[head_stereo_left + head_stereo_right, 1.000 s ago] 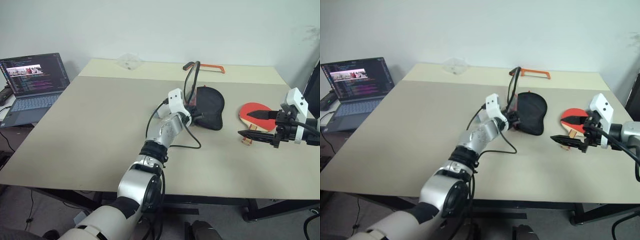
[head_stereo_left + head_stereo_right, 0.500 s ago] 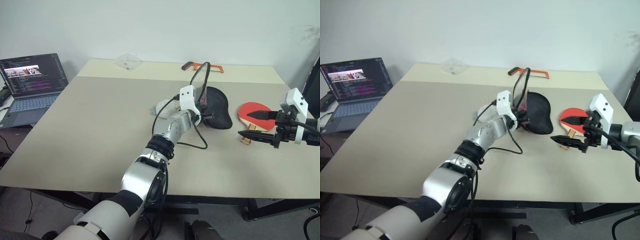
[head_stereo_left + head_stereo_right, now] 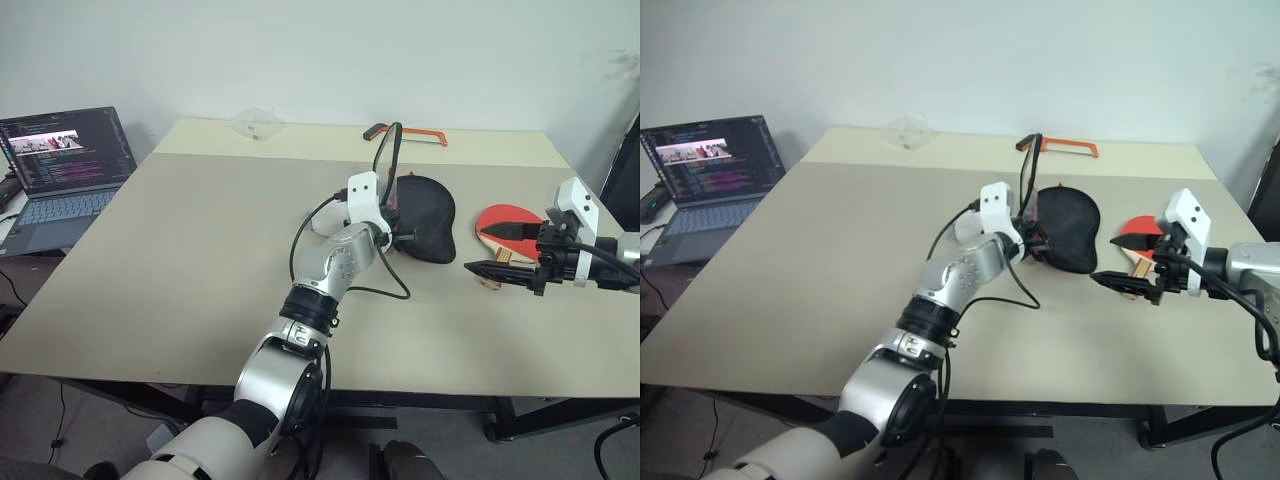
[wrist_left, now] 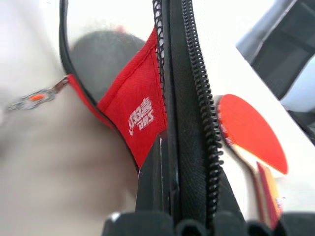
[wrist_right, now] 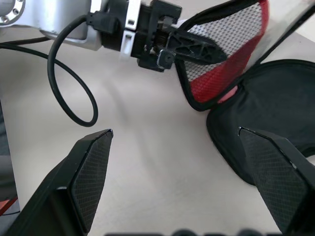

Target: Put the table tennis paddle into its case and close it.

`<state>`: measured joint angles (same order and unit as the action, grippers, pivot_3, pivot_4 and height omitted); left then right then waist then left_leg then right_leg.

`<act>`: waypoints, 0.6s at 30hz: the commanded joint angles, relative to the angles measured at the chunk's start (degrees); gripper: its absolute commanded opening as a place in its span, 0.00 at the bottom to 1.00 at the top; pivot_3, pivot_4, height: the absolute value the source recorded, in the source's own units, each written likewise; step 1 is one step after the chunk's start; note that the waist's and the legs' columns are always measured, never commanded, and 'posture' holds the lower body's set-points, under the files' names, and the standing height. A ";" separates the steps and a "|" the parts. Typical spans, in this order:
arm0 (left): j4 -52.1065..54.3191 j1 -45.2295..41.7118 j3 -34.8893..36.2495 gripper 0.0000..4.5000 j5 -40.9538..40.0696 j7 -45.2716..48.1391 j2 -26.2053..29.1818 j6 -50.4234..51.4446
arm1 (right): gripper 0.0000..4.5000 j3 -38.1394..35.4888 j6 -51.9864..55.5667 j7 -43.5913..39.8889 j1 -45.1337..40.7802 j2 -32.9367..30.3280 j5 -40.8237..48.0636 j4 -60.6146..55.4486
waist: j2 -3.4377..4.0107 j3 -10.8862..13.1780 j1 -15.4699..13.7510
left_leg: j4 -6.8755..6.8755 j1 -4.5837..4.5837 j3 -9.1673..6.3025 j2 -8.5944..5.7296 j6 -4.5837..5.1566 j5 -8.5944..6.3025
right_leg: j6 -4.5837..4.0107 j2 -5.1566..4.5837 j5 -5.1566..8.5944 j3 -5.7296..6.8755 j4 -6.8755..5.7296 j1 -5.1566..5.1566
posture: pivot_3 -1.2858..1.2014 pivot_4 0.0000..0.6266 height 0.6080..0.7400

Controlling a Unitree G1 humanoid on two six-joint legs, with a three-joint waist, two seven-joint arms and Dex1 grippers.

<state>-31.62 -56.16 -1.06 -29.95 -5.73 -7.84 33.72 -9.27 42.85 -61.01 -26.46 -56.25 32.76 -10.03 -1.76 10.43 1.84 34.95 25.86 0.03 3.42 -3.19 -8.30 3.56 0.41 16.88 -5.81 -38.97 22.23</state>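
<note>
A: Far left, upper half of the head view: an open grey laptop with a lit screen (image 3: 65, 160) is noted on a lower side surface beside the large beige table (image 3: 200, 260). A small clear crumpled plastic item (image 3: 255, 122) is seen at the table's far edge, left of centre.

B: Centre of frame?

A: The left gripper (image 3: 397, 232) is found clamped tight on the zipper edge of the soft paddle-shaped fabric case, black on one face and red on the other (image 3: 425, 213). The red flap with mesh pocket is held lifted upright, so the case stands open; the black face is laid flat on the table. In the left wrist view the black zipper teeth are seen running straight up between the closed fingers (image 4: 156, 172), with the white logo on the red fabric beside them.

B: Behind the case?

A: An orange-framed hacksaw (image 3: 410, 133) is recorded at the table's far edge, upper centre, apart from the case.

B: And to the right?

A: The table tennis paddle with round red rubber blade and short light wooden handle (image 3: 505, 225) is laid flat on the table, just right of the case, outside it. The right gripper (image 3: 480, 267) is held above the table in front of the paddle's handle, its two black fingers spread wide, nothing gripped. In the right wrist view, the opened case is framed between those fingers (image 5: 86, 167).
</note>
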 commanded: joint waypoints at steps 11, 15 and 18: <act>9.11 8.08 0.11 0.76 -0.17 -4.68 -7.24 5.04 | 1.00 0.49 -1.42 -0.68 -1.99 -0.01 -0.04 0.24 | 0.01 -0.01 -0.06 | 0.04 -0.01 -0.01 0.00 0.00 0.00 | 0.00 0.00 -0.01 0.01 -0.02 -0.02 | 0.52 0.24 1.00; 11.75 9.06 -0.41 0.99 0.47 -4.42 -5.16 5.71 | 1.00 0.69 -1.36 -0.50 -1.87 0.15 0.09 -0.12 | 0.01 -0.01 -0.04 | 0.04 -0.01 0.00 0.00 0.00 0.00 | -0.03 0.00 -0.03 0.00 -0.01 -0.01 | 0.52 0.24 1.00; 14.36 10.08 -0.37 0.99 0.85 -4.19 -3.13 6.87 | 1.00 0.84 -0.71 0.35 -1.92 0.56 0.22 -0.51 | 0.01 -0.01 -0.02 | 0.04 -0.01 -0.01 0.00 0.00 0.00 | -0.04 0.00 -0.03 0.00 -0.02 -0.01 | 0.52 0.24 1.00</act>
<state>-21.24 -47.39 -1.03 -29.56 -10.43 -7.27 40.06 -7.76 42.46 -61.12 -27.59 -55.75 32.72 -9.27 -1.75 10.42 1.82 34.99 25.84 0.02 3.42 -3.19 -8.30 3.53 0.41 16.85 -5.80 -38.98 22.21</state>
